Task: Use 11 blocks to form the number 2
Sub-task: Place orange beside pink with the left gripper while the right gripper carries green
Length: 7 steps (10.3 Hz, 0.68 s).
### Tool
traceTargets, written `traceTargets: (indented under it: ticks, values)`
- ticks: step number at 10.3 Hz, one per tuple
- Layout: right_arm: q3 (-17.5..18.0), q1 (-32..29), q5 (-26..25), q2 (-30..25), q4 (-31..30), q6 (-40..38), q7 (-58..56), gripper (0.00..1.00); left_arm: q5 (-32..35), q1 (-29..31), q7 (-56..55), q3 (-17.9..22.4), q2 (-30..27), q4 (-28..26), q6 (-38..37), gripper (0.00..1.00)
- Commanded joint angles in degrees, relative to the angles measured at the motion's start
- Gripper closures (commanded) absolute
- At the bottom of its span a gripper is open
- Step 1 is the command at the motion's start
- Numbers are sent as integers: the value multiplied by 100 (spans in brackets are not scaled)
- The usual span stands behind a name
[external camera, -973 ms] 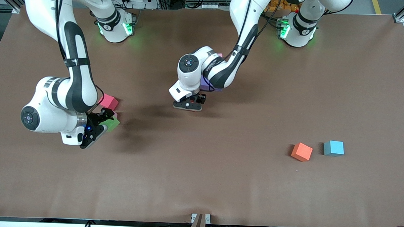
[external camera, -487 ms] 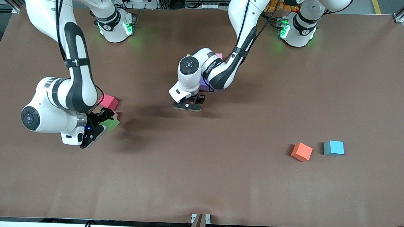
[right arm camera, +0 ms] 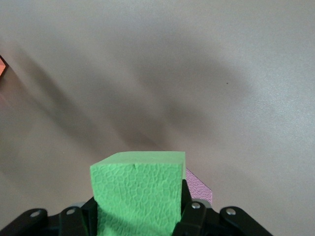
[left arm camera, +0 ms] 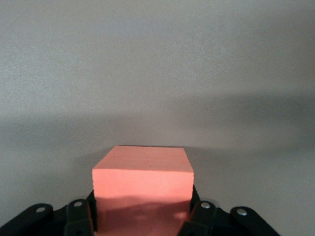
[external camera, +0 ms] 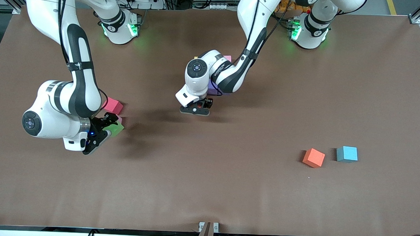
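My right gripper (external camera: pixel 108 127) is shut on a green block (external camera: pixel 115 129) (right arm camera: pixel 138 189), high over a pale pink block (external camera: pixel 119 119) (right arm camera: pixel 199 189) near the right arm's end of the table. A red-pink block (external camera: pixel 113 106) lies beside them. My left gripper (external camera: pixel 195 109) (left arm camera: pixel 142 219) is shut on a salmon-orange block (left arm camera: pixel 142 179), low over the table's middle; the hand hides that block in the front view. Under the left arm show a purple block (external camera: pixel 213 88), a pink one (external camera: pixel 227 58) and a yellow corner (external camera: pixel 195 57); the rest of the number 2 is hidden.
An orange block (external camera: pixel 313 157) and a light blue block (external camera: pixel 347 154) lie side by side toward the left arm's end, nearer the front camera. The brown table (external camera: pixel 207 187) spreads wide around them. A red-orange sliver (right arm camera: pixel 2 67) shows at the right wrist view's edge.
The left arm has shifted very slightly over the table's middle with its block. The right arm and the loose blocks have stayed where they were.
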Motion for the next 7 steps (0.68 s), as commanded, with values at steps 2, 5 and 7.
traceTargets:
  ticks: [2, 5, 7]
  values:
    - [20, -28, -72, -17, -30, 35, 35, 82, -185, -58, -54, 86, 121, 132, 6, 13]
    - [20, -37, -72, -17, -30, 44, 35, 82, -423, -58, -255, 129, 113, 141, 6, 0]
    - [20, -37, -63, -17, -30, 35, 35, 82, -388, -58, -256, 147, 43, 141, 6, 0]
